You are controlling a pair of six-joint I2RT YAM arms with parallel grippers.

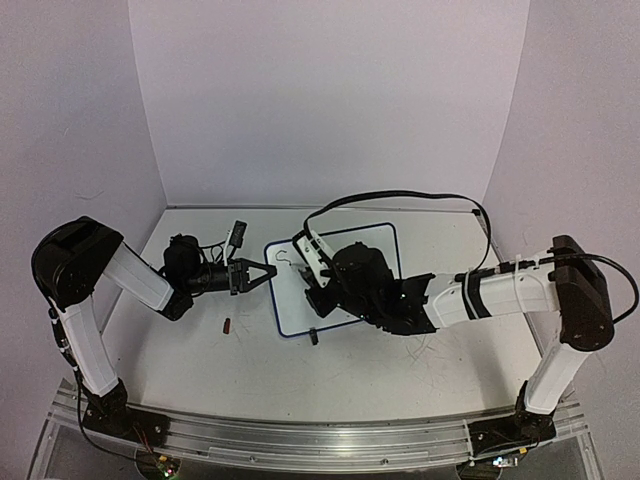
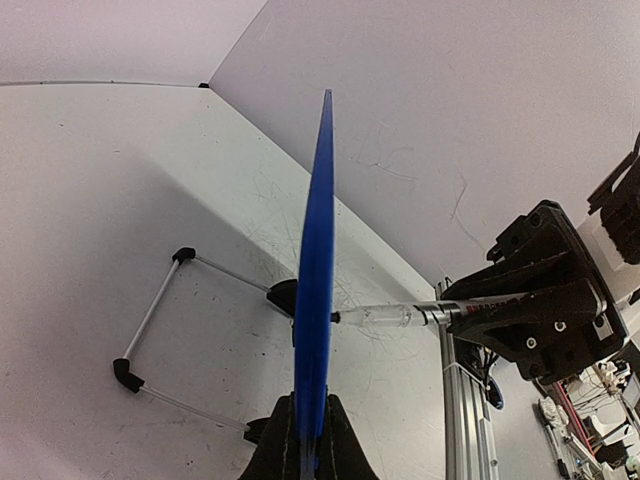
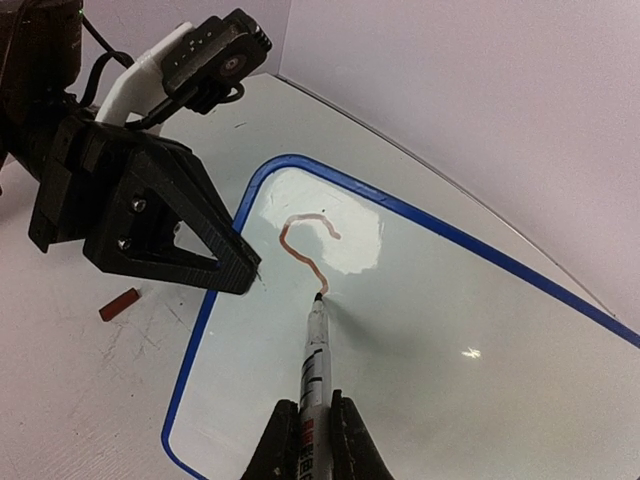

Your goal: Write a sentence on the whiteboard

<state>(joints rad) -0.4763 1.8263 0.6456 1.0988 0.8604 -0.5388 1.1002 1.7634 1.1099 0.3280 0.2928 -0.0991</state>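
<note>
Marker (image 3: 313, 370), clear-barrelled, nearest the right wrist camera: clenched in the right tool (image 3: 312, 428), with its tip touching the writing face of the whiteboard (image 3: 480, 400).

Whiteboard: small, white, blue rim, rounded corners. It sits around the middle of the worktop (image 1: 400, 375), somewhat toward the far edge. It is propped on a thin wire stand with black feet (image 2: 124, 372) on its back side; the angle of tilt is unclear.

Sentence (image 3: 284, 238): one curved reddish stroke only, near the board's upper left corner as the right wrist view shows it. The marker tip rests at its lower end.

Progress, as a judgement: the stroke reads as part of a first letter, so the writing is barely begun. The rest of that letter and all the remaining words are left to do, and the board face is otherwise blank.

Left tool (image 2: 305, 450): clamped on the board's blue rim at its left edge, apparently steadying it against the pressure of the pen.

Red cap (image 3: 119, 304): lies loose on the worktop, left of the board and apart from it.
</note>
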